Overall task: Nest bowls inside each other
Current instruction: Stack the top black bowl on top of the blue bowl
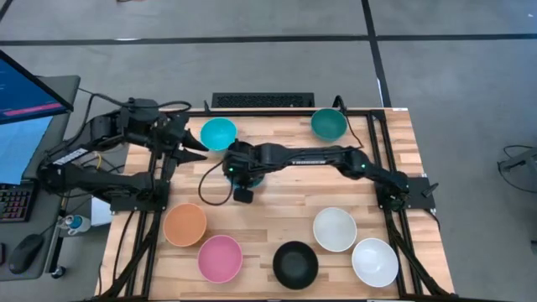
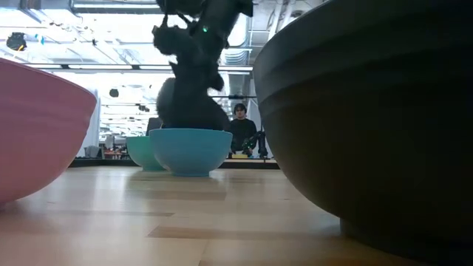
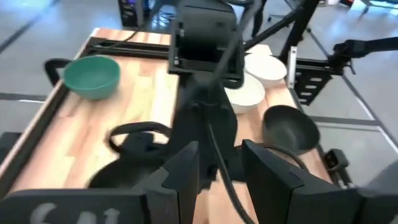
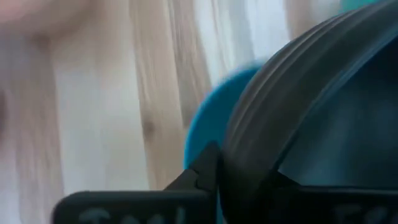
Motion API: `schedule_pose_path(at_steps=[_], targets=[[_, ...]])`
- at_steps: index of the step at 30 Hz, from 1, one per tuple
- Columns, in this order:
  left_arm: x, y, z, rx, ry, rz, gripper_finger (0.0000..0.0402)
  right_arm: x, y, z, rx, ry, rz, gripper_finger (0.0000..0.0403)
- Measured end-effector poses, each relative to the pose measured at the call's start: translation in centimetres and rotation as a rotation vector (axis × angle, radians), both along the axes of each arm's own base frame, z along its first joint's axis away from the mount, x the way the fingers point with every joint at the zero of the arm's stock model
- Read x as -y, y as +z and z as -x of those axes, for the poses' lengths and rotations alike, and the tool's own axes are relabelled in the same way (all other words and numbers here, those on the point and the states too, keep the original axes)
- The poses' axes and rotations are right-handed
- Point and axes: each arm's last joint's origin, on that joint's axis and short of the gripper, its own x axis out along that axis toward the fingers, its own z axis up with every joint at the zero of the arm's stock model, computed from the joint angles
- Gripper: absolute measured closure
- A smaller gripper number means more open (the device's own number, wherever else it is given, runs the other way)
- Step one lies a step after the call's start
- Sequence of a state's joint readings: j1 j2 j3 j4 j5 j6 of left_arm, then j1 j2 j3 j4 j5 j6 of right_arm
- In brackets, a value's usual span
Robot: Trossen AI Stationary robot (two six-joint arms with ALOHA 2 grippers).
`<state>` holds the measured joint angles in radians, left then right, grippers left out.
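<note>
Tilting a black bowl (image 4: 311,118) mouth-sideways over the upright blue bowl (image 2: 191,150) mid-table, the right gripper (image 1: 243,172) pinches its rim, a grip only the wrist view shows, while the left gripper (image 3: 219,171) moves back to the left, part open.

Light: bright, even, from ceiling strips (image 2: 133,33) overhead.
Shadows: soft, short.
Blur: right wrist view smeared; near bowls in low view unfocused.

Wood-plank table (image 1: 277,214); smooth plastic bowls (image 1: 335,228), ribbed black one (image 4: 311,93).
</note>
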<state>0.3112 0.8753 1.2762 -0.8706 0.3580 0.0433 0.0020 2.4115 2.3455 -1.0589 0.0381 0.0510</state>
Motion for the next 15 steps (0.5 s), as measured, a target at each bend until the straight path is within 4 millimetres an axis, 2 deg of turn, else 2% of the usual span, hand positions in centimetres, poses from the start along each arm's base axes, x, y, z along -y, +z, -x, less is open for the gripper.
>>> schedule_pose_path(at_steps=[3, 6, 10, 15], targets=[[-0.3, 0.1, 0.9, 0.006, 0.052, -0.012, 0.0290, 0.2, -0.5, 0.1, -0.038, 0.000, -0.009, 0.0327], [-0.6, -0.4, 1.9, -0.060, 0.137, 0.018, 0.0290, 0.2, -0.9, 0.5, -0.083, -0.002, -0.007, 0.0310], [-0.7, -1.2, 2.6, -0.159, 0.200, 0.072, 0.0290, 0.3, -0.8, 0.4, -0.077, -0.004, -0.007, 0.0301], [-0.7, -1.2, 2.6, -0.159, 0.210, 0.089, 0.0290, 0.5, -0.9, 0.4, -0.081, -0.007, -0.008, 0.0299]])
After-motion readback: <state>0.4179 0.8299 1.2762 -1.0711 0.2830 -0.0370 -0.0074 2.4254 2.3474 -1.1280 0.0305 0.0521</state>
